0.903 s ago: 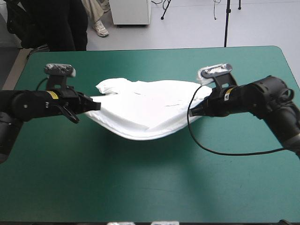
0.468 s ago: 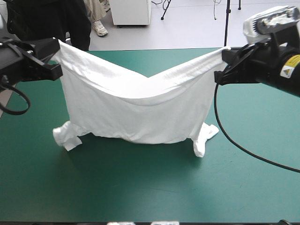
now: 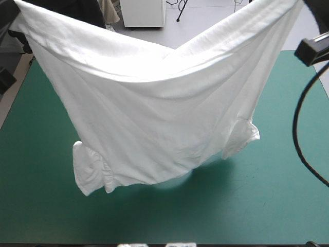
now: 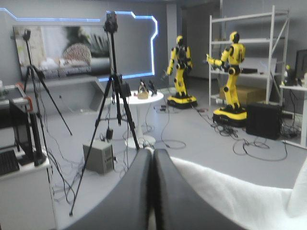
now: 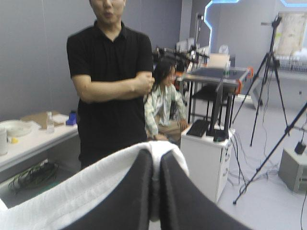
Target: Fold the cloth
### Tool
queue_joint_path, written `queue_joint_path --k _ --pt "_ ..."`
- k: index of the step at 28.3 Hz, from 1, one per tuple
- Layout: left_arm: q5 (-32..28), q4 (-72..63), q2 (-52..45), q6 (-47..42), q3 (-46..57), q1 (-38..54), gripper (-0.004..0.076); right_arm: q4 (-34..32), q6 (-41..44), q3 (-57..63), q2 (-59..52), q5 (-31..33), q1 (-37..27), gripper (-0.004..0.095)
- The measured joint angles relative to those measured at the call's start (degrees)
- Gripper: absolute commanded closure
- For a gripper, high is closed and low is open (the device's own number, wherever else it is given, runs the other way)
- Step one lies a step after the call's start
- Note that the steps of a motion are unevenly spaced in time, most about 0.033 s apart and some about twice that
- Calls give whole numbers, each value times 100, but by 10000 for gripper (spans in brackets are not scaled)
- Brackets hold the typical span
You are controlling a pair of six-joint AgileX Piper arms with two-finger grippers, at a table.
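High view: white T-shirt [image 3: 154, 113] aloft, sagging, over teal-green table [image 3: 257, 206].

High view down, wrists level, sharing T-shirt [image 3: 154, 118]

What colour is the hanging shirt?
Plain white short-sleeved T-shirt, no visible print; clearest in the high view.

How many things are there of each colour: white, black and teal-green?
White: 1, the T-shirt, held up over the table.
Black: 2, the left pincer and the right pincer, each shut on the T-shirt.
Teal-green: 1, the table.
Total: 4.
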Motion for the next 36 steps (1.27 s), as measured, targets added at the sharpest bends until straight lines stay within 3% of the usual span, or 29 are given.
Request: queue_joint_path --k 12,25,31,33,36 --pt "-1623 -671 -11 894 -368 0 733 29 -253 -645 -29 -1105 0 925" --pt "-2360 -748 631 1258 -390 0 733 -84 -260 -674 389 -1681 0 925" --pt "-2915 -528 1637 1259 -361 0 733 -943 434 -652 1292 -2055 0 925" --pt "-3490 -331 2063 1264 -348 0 733 -1550 947 -641 1702 -2360 -79 925" --pt "-4180 -270 2444 1264 -382 -7 733 -1789 1450 -639 2071 -2897 -506 925"
